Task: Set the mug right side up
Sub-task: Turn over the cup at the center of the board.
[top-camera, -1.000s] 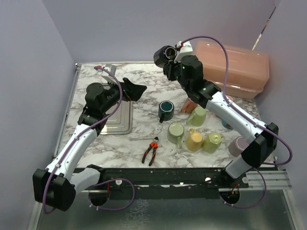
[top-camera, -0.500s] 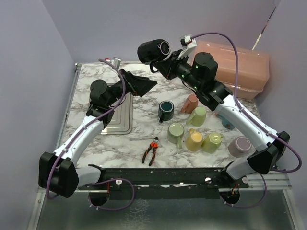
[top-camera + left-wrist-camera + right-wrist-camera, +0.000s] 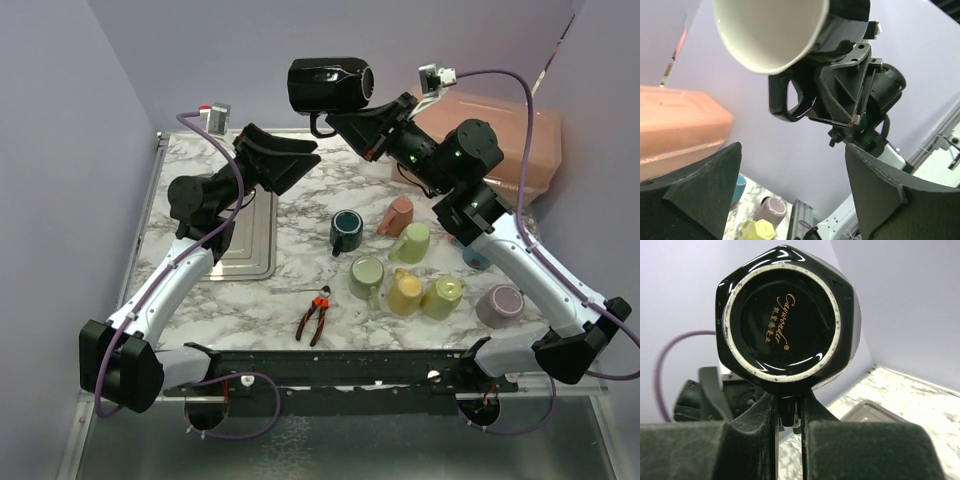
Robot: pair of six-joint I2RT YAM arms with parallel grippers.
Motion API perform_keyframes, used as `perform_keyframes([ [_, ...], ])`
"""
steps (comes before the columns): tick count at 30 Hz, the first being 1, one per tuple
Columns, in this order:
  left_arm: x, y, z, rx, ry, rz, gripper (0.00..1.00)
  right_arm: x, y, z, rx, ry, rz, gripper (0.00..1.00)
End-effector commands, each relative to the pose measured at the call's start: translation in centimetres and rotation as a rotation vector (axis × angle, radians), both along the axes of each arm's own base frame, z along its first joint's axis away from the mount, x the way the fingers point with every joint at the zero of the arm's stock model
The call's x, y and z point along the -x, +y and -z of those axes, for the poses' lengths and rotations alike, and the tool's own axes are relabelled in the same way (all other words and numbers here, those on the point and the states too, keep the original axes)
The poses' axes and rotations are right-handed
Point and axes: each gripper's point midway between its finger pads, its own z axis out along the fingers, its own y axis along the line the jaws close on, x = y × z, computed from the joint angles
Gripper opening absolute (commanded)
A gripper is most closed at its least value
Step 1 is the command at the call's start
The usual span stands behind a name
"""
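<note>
**A:** Starting at the left, how did the left gripper (image 3: pixel 300 168) stand?

**B:** It was raised off the table (image 3: pixel 250 300), its jaws wide apart with nothing between them. It was aimed at the handle of the black mug (image 3: pixel 328 84).

**A:** And the mug itself?

**B:** It was in the air above the back of the table, lying on its side. Its white inside faced left and its base faced the right wrist camera. The right gripper (image 3: pixel 789 410) was pinched tight on the handle (image 3: pixel 785 97) and on nothing else.

**A:** What did the step ask for, then?

**B:** As I judged it, either a handover or a slow roll of the right wrist until the mouth faced up. A pinch on the handle alone could let the mug swing, so no jerks. If the left gripper was to take it, it needed to close firmly across the wall before the right let go.

**A:** And where should it have gone down?

**B:** On bare marble near the tray (image 3: pixel 245 245), well clear of the dark green mug (image 3: pixel 347 230) and the cluster to its right.
</note>
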Motion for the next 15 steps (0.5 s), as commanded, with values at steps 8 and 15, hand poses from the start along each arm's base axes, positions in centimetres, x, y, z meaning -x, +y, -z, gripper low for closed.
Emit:
perform_keyframes([
  [8, 3.2, 0.2, -4.5, 0.158, -0.087, 0.1, 0.73, 5.0, -0.9, -5.3, -0.242, -0.066, -0.197, 0.01],
  [15, 2.3, 1.7, -4.8, 0.316, -0.025, 0.084, 0.6, 5.5, -0.6, -3.7, -0.27, -0.015, -0.253, 0.01],
])
